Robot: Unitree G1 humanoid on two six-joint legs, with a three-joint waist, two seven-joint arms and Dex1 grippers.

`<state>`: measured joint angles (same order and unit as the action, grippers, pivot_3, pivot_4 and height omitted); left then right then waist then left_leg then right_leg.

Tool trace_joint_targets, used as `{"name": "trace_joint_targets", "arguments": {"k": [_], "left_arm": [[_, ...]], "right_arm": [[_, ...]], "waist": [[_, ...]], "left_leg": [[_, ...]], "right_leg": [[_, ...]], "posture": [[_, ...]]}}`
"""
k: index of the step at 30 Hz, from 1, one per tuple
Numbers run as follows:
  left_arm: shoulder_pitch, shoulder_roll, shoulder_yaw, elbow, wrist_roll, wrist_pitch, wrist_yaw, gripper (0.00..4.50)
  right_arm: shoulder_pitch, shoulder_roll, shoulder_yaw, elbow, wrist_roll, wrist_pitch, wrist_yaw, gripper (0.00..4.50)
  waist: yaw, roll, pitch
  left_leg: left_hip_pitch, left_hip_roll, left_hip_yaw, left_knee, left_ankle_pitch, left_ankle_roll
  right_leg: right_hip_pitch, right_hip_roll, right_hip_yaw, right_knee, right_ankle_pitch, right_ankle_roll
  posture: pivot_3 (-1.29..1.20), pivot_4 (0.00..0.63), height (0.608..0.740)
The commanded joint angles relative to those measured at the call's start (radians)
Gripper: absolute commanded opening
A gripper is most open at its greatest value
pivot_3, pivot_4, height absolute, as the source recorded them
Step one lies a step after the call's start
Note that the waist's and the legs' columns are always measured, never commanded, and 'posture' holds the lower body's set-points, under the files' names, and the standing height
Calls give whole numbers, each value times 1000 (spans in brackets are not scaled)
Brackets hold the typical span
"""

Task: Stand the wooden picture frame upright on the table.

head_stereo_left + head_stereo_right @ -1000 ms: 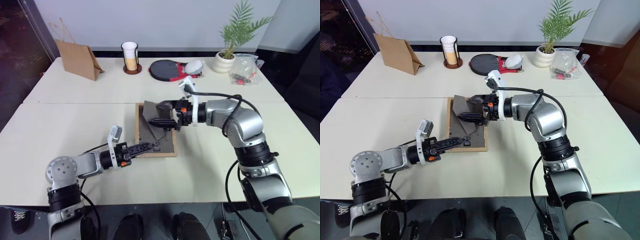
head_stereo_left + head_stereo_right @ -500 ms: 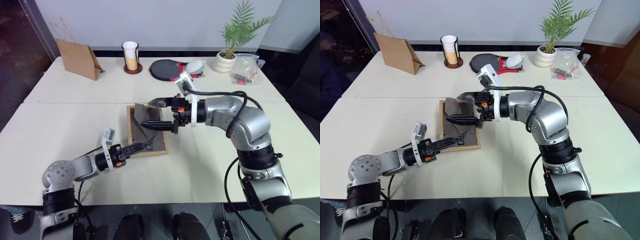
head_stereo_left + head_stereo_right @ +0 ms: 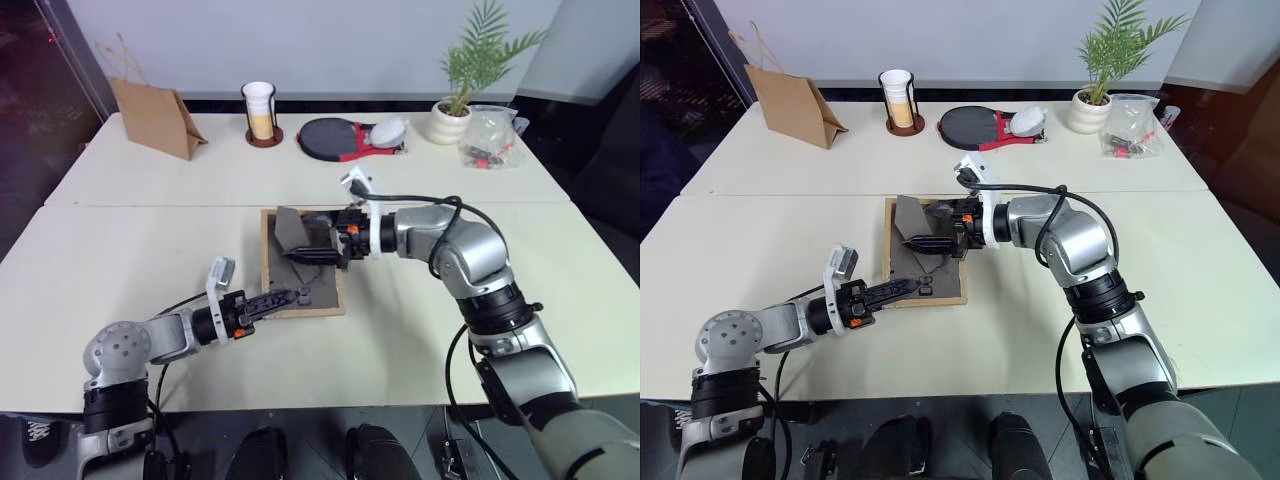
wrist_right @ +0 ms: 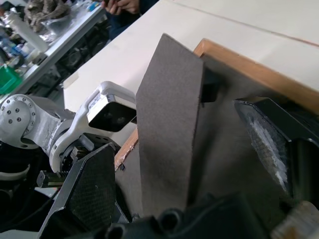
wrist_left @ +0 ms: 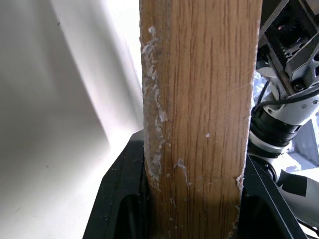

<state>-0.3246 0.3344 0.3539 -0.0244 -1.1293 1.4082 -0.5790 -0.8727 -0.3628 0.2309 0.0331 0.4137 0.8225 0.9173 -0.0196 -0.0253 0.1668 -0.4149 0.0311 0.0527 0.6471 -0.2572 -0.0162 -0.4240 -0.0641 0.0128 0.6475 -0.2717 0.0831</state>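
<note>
Light wood edges the wooden picture frame (image 3: 303, 265), which is held face down in the air over the middle of the table (image 3: 150, 240), just on my side of the seam, its dark grey-brown back panel up. My left tool (image 3: 290, 296) reaches in level from the near left and is clenched on the frame's near rail; in the left wrist view the wooden rail (image 5: 199, 109) sits squeezed between my two black fingers (image 5: 122, 199). My right tool (image 3: 312, 247) comes in from the right over the frame's far half, jaws spread wide, one finger above the back panel and the other toward the far rail. The fold-out stand (image 4: 167, 129) rises off the back panel between those spread fingers; I cannot tell whether either finger touches it.

Along the far side of the table stand a brown paper bag (image 3: 155, 118), a cup (image 3: 259, 110) on a dark coaster, a black paddle (image 3: 335, 138) with a pale object on it, a potted plant (image 3: 462, 90) and a clear plastic bag (image 3: 488, 138), all well apart from the frame
</note>
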Motion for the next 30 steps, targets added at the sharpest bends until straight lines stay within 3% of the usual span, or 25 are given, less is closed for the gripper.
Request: {"name": "trace_joint_targets", "arguments": {"k": [1,15,25,30], "left_arm": [[-1,-7,1,-46,-45,-10,1,1077],[-70,-32,52,21,-92,-6,120,1077],[-94,-54,65,9,-191,11,244,1077],[-98,-50,54,-17,-280,17,286,1077]], "right_arm": [[-29,16,-1,-26,7,-16,10,4448],[19,-36,-62,-305,98,148,-50,4448],[45,-64,-76,-366,127,190,-80,4448],[37,-125,-32,-342,40,114,-81,4448]], "waist": [[0,0,0],[5,0,0],[2,0,0],[4,0,0]], "left_leg": [[0,0,0,0,0,0],[-4,0,-1,0,0,0],[-4,0,-1,1,0,0],[-5,0,-1,1,0,0]], "right_leg": [[0,0,0,0,0,0],[-3,0,0,0,0,0],[-3,0,-1,0,0,0],[-3,0,-1,0,0,0]], "posture": [[0,150,740],[0,150,740],[0,150,740],[0,150,740]]}}
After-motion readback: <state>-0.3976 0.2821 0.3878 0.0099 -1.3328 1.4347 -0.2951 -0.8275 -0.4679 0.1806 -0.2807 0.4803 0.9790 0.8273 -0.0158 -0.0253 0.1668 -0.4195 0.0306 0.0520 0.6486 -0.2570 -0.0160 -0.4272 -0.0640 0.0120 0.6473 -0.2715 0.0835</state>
